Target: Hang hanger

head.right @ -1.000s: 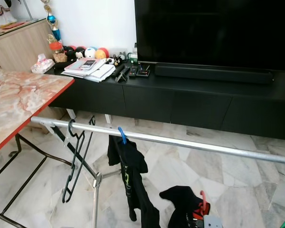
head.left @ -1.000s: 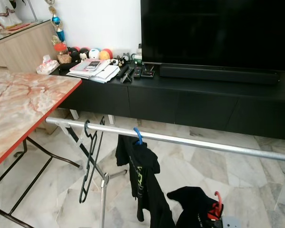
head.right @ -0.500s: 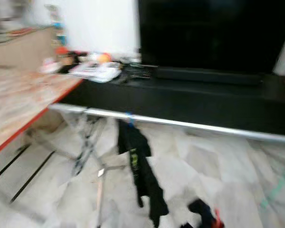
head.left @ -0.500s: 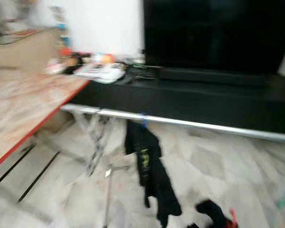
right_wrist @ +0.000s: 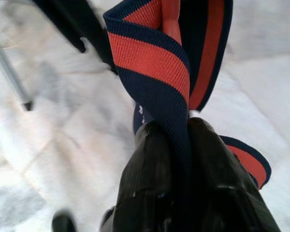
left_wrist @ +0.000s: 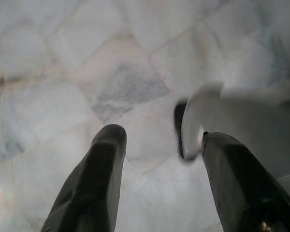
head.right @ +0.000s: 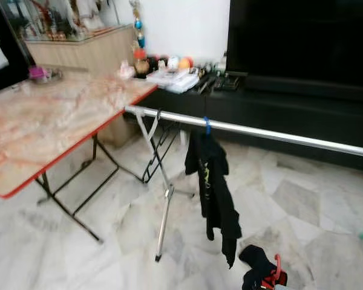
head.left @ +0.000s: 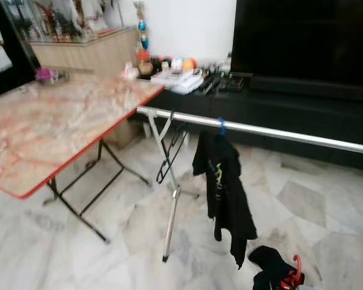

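Observation:
A silver clothes rail [head.left: 278, 131] crosses the room in front of me. On it a black garment [head.left: 224, 187] hangs from a blue hanger [head.left: 221, 125]. Empty black hangers [head.left: 169, 158] dangle near the rail's left end. At the lower edge of the eye views sits a dark garment [head.left: 267, 261] with a red hanger hook [head.left: 297, 270]. In the right wrist view my right gripper [right_wrist: 176, 128] is shut on navy and orange striped fabric [right_wrist: 150, 63], with a red piece [right_wrist: 170, 14] above it. My left gripper [left_wrist: 159, 140] hangs open over the marble floor.
A marble-topped folding table [head.left: 54, 127] with a red edge stands at the left. A long black TV console [head.left: 302, 106] with a TV [head.left: 308, 36] runs behind the rail, with small items [head.left: 181, 78] on its left end. The rail's crossed legs [head.left: 169, 199] stand on the marble floor.
The camera has drawn back and turned left, so the rail and table look farther off. The garment and hangers on the rail have not moved.

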You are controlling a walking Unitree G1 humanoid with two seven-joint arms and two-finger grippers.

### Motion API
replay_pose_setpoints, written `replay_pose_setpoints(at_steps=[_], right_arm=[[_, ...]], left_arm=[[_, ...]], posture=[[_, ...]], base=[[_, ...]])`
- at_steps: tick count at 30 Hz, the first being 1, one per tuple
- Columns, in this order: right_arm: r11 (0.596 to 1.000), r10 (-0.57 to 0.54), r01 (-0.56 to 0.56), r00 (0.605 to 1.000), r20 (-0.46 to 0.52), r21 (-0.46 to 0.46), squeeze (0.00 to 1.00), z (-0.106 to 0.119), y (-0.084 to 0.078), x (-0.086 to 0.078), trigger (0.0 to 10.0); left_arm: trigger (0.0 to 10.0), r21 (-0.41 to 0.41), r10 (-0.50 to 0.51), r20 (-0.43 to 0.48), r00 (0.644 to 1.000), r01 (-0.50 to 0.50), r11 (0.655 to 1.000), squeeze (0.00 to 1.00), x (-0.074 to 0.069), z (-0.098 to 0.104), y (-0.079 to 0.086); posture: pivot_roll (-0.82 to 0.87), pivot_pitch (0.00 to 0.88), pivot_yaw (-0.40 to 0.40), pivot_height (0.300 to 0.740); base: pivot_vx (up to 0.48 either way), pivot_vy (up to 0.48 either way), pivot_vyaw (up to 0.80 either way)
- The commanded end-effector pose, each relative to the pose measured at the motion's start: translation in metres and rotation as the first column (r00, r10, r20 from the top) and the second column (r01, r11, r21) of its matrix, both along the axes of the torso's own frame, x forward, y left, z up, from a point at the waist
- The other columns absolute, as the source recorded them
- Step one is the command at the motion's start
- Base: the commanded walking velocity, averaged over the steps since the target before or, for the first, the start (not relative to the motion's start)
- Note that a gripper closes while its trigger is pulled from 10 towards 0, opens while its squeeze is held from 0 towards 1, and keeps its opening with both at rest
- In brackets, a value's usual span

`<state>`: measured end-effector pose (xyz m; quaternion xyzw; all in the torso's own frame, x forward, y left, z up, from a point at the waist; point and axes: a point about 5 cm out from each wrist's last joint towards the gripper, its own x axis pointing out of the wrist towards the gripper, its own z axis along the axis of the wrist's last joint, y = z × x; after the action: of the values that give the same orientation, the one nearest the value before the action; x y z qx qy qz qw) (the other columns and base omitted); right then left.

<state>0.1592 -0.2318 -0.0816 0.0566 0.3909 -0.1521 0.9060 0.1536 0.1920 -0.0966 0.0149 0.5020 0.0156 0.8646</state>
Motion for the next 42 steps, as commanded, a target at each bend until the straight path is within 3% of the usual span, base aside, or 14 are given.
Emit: replay_pose_setpoints(at_steps=[1, 9, 18, 34, 37, 38, 40, 42], right_arm=[[1.0, -0.011, 0.011, 1.0, 0.011, 0.015, 0.0, 0.0, 0.004, 0.002, 10.0], [1.0, -0.013, 0.012, 0.999, 0.042, 0.021, 0.0, 0.003, 0.004, 0.009, 10.0], [1.0, -0.008, 0.007, 0.998, 0.067, 0.022, 0.0, 0.007, 0.005, 0.017, 10.0], [0.998, 0.063, -0.06, 0.982, 0.18, -0.021, 0.0, 0.029, -0.005, 0.051, 10.0], [0.991, 0.133, -0.124, 0.969, 0.208, -0.057, 0.0, 0.037, -0.008, 0.061, 10.0], [0.977, 0.204, -0.188, 0.958, 0.2, -0.098, 0.0, 0.041, -0.009, 0.065, 10.0], [0.955, 0.291, -0.269, 0.932, 0.218, -0.123, 0.0, 0.047, -0.008, 0.072, 10.0], [0.902, 0.428, -0.4, 0.877, 0.218, -0.163, 0.0, 0.055, -0.007, 0.081, 10.0]], left_arm=[[10.0, 0.026, -0.005, 0.024, 1.0, 0.005, 1.0, 0.0, 0.008, 0.004, 0.006], [10.0, 0.022, 0.013, 0.021, 1.0, -0.014, 1.0, 0.0, 0.007, 0.004, 0.006], [10.0, 0.024, 0.013, 0.025, 1.0, -0.014, 1.0, 0.0, 0.008, 0.004, 0.006], [10.0, 0.032, 0.004, 0.043, 0.999, -0.005, 0.999, 0.0, 0.01, 0.005, 0.006], [10.0, 0.024, -0.001, 0.075, 0.997, -0.001, 1.0, 0.0, 0.012, 0.007, 0.005], [10.0, 0.021, -0.007, 0.095, 0.995, 0.005, 1.0, 0.0, 0.014, 0.008, 0.005], [10.0, 0.026, -0.033, 0.114, 0.993, 0.03, 0.999, 0.0, 0.016, 0.009, 0.005], [10.0, 0.038, -0.096, 0.139, 0.986, 0.091, 0.995, 0.0, 0.02, 0.011, 0.003]], posture=[[-0.03, 0.0, 0.044, 0.74], [-0.03, 0.0, 0.044, 0.74], [-0.03, 0.0, 0.042, 0.74], [-0.03, 0.014, 0.038, 0.74], [-0.04, 0.018, 0.039, 0.74], [-0.04, 0.018, 0.039, 0.74], [-0.04, 0.02, 0.04, 0.74], [-0.04, 0.027, 0.043, 0.74]], base=[[0.0, 0.0, 0.0], [0.0, 0.0, 0.0], [0.0, 0.39, 0.0], [0.0, 0.0, 0.0], [0.0, 0.0, 0.0], [0.0, 0.0, 0.0], [0.0, 0.0, 0.0], [0.0, 0.0, 0.0]])
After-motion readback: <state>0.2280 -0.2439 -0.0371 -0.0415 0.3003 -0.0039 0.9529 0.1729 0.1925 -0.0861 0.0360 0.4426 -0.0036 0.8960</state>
